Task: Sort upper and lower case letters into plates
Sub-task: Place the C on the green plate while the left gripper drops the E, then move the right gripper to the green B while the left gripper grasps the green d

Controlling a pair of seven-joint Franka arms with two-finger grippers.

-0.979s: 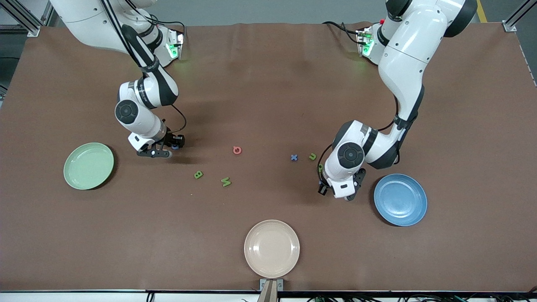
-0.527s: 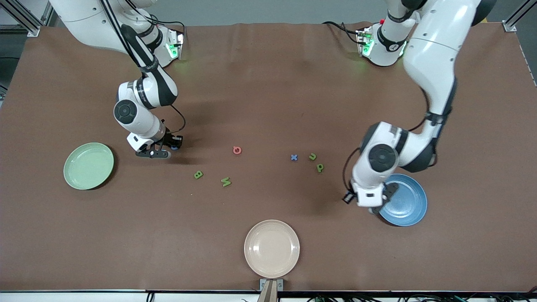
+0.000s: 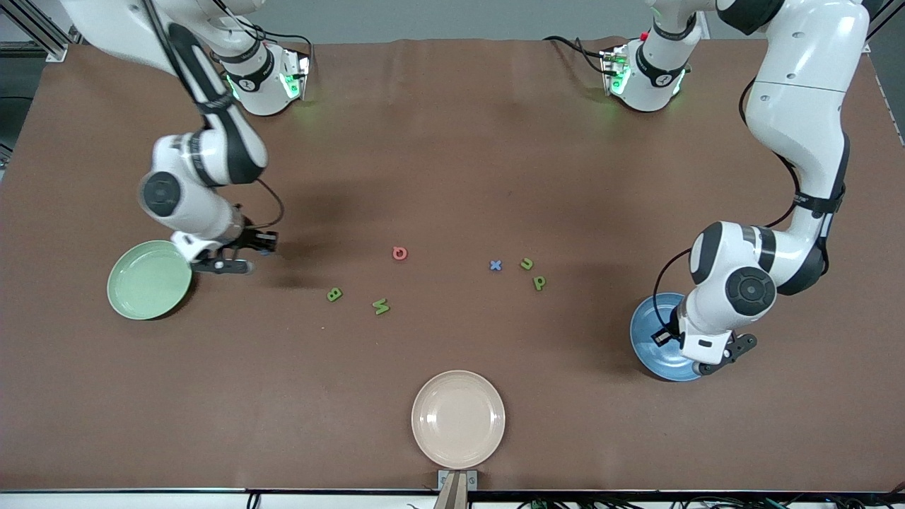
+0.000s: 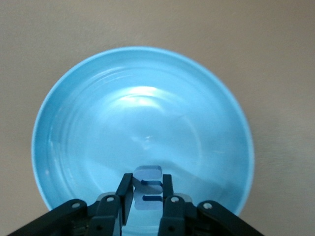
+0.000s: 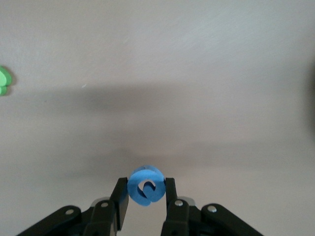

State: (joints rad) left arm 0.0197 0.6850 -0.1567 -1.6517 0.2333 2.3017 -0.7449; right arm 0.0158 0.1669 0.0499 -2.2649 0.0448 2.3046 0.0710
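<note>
My left gripper is shut on a blue letter E and holds it over the blue plate, near the plate's rim. My right gripper is shut on a round blue letter above the bare table, just beside the mint green plate. Loose on the table's middle lie a pinkish-red letter, a green B, a green M, a blue x, a green u and a green p. Both plates hold nothing.
A cream-beige plate sits at the table's edge nearest the front camera. A green letter shows at the edge of the right wrist view. Brown cloth covers the table.
My left gripper has swung with the blue E from beside the green p to over the blue plate. My right gripper has moved with its blue letter toward the mint green plate.
</note>
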